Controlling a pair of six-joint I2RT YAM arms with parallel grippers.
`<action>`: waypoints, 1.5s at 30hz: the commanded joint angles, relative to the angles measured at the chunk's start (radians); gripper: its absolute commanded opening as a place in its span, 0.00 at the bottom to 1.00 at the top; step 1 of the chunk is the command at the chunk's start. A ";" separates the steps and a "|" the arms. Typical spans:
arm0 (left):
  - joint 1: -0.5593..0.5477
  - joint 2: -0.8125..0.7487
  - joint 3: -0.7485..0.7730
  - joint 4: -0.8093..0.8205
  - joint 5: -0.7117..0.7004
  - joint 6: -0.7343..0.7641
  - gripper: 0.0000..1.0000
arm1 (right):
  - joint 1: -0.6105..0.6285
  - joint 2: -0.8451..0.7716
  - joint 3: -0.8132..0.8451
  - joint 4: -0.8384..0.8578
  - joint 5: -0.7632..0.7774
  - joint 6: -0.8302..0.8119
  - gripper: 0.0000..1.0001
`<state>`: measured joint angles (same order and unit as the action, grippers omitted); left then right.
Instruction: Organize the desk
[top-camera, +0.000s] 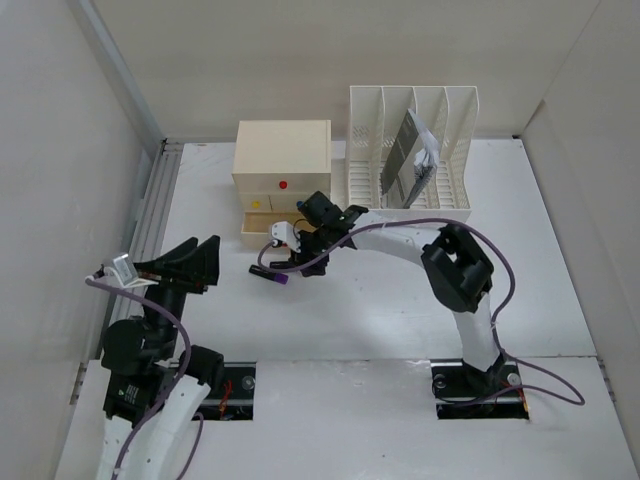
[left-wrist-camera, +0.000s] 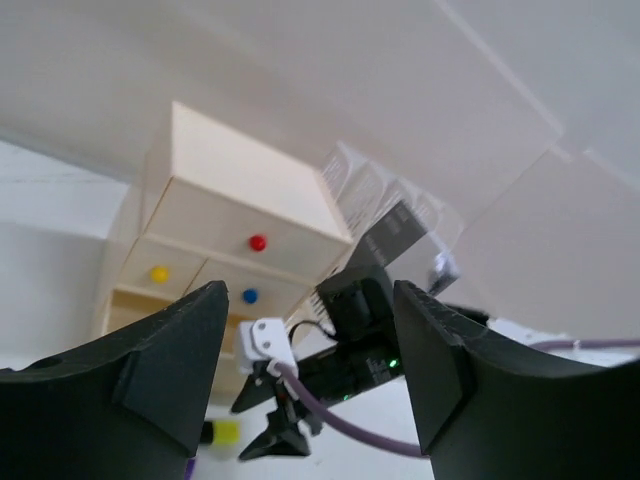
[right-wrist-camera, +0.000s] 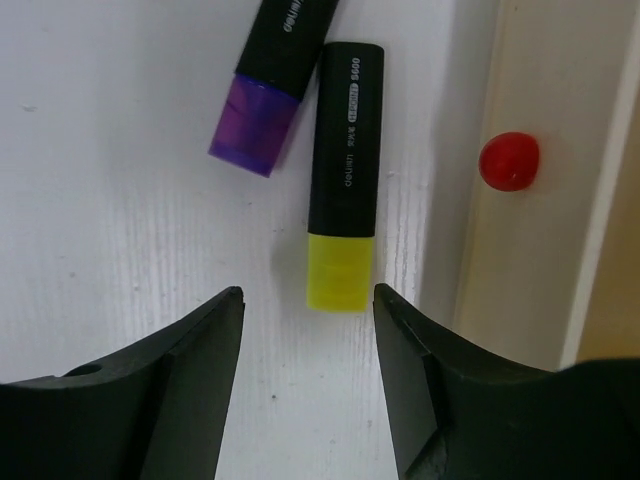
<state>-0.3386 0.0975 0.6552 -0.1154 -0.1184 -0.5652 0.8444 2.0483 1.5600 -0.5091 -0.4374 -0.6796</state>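
On the white desk (top-camera: 380, 310), in front of the drawer box, lie two black highlighters. One has a yellow cap (right-wrist-camera: 345, 180), the other a purple cap (right-wrist-camera: 262, 120) (top-camera: 272, 273). My right gripper (right-wrist-camera: 307, 300) (top-camera: 275, 262) hovers open just short of the yellow cap, nothing between its fingers. Near the desk's left edge, my left gripper (left-wrist-camera: 308, 300) (top-camera: 200, 248) is raised, open and empty, facing the drawer box and the right gripper.
The cream drawer box (top-camera: 282, 155) with red (left-wrist-camera: 258, 242), yellow (left-wrist-camera: 158, 273) and blue (left-wrist-camera: 250, 295) knobs stands at the back, its lowest drawer (top-camera: 265, 225) pulled out. A red knob (right-wrist-camera: 509, 160) is close to the yellow highlighter. The white file rack (top-camera: 412, 145) holds papers.
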 joint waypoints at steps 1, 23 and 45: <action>-0.004 0.004 0.007 -0.129 -0.010 0.117 0.64 | 0.027 0.022 0.078 0.015 0.083 0.012 0.60; -0.004 -0.012 -0.002 -0.101 0.054 0.148 0.72 | 0.047 0.154 0.129 0.011 0.190 0.072 0.43; -0.004 -0.001 -0.002 -0.101 0.054 0.139 0.73 | 0.088 -0.171 0.124 0.128 0.451 0.123 0.01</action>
<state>-0.3386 0.0959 0.6540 -0.2516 -0.0715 -0.4343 0.9337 1.8835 1.6974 -0.4900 -0.1627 -0.6025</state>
